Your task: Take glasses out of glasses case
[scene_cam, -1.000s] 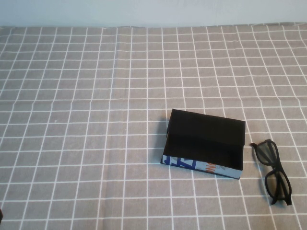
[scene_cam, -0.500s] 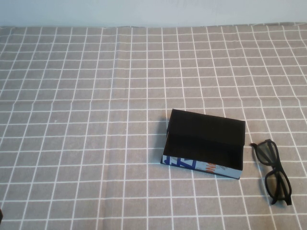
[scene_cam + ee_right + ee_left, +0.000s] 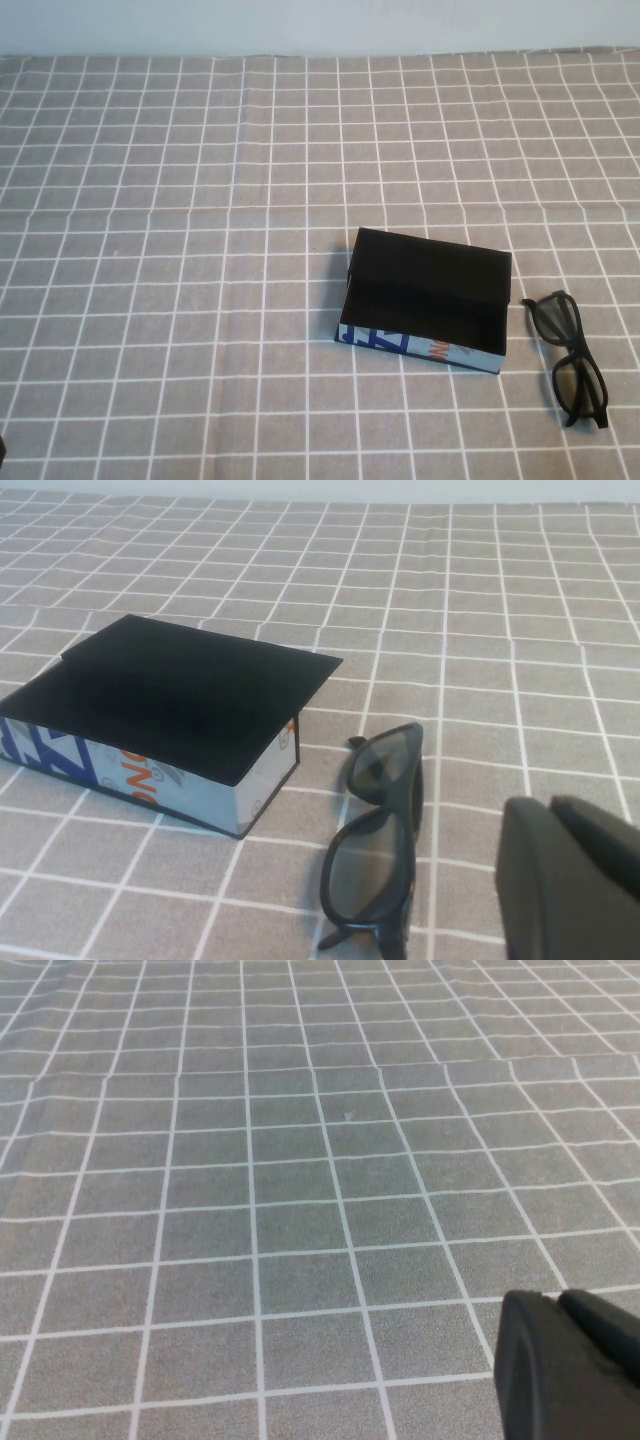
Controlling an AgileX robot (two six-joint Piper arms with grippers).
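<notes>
The glasses case (image 3: 428,290) lies on the table right of centre, its black face up and its white side with blue letters and an orange mark toward me. It also shows in the right wrist view (image 3: 180,695). The black glasses (image 3: 552,318) lie on the cloth just right of the case, outside it, arms folded; they also show in the right wrist view (image 3: 368,865). My right gripper (image 3: 548,805) is shut and empty, low beside the glasses, apart from them. My left gripper (image 3: 558,1298) is shut and empty over bare cloth, out of the high view.
A grey cloth with a white grid (image 3: 200,250) covers the whole table. A pale wall runs along the far edge (image 3: 320,25). Nothing else stands on the cloth.
</notes>
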